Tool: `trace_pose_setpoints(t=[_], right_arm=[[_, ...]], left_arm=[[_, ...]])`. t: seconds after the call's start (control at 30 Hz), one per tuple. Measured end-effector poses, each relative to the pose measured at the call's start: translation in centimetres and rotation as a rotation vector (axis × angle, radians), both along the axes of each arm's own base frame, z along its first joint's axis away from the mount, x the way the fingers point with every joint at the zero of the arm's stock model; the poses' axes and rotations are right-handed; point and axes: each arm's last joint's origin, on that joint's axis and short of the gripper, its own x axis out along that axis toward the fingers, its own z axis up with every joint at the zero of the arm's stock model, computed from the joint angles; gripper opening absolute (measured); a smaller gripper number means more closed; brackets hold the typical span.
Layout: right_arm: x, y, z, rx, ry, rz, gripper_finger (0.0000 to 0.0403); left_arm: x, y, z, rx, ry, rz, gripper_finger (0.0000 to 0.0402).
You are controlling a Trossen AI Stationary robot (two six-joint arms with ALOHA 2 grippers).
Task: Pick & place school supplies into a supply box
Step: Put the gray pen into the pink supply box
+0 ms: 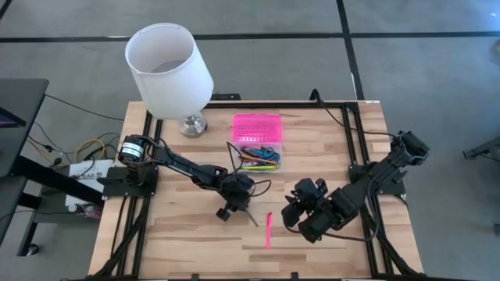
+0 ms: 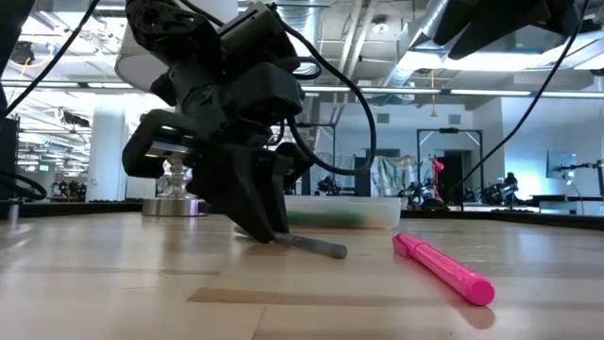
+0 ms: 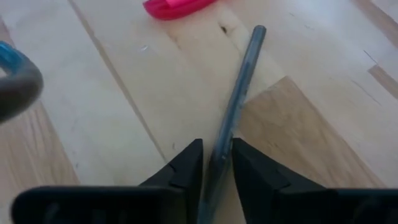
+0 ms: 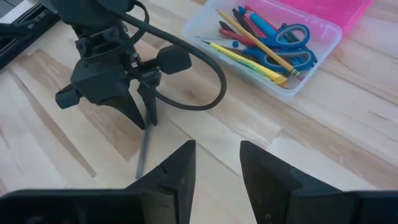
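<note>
Pink lid folded back, the box (image 1: 258,144) sits open near the table's (image 1: 180,242) far middle, its clear base holding scissors (image 4: 292,38), pens and pencils; a white lamp (image 1: 170,69) stands just left of it. A pink marker (image 1: 268,230) lies alone on the wood toward the near edge. Beside it lies a grey pen (image 3: 239,87), with the left gripper between it and the box. The left gripper (image 3: 217,163) is tipped steeply down at the table, fingers narrowly parted on either side of the pen's far end. The right gripper (image 4: 216,163) hovers to the right, fingers apart, empty.
</note>
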Motion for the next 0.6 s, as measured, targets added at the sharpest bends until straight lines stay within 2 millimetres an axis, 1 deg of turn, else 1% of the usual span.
trace_pose_setpoints(t=[0.17,0.3,0.6], right_arm=[[0.00,0.00,0.00,0.001,0.000,0.000,0.0118],[0.00,0.00,0.00,0.001,0.000,0.000,0.0118],[0.00,0.02,0.00,0.006,0.002,0.001,0.0118]], left_arm=[[-0.10,0.05,-0.08,-0.012,0.025,0.031,0.0046],[-0.20,0.11,-0.16,-0.010,0.051,0.082,0.0030],[-0.68,0.31,-0.44,-0.076,0.176,0.303,0.0029]])
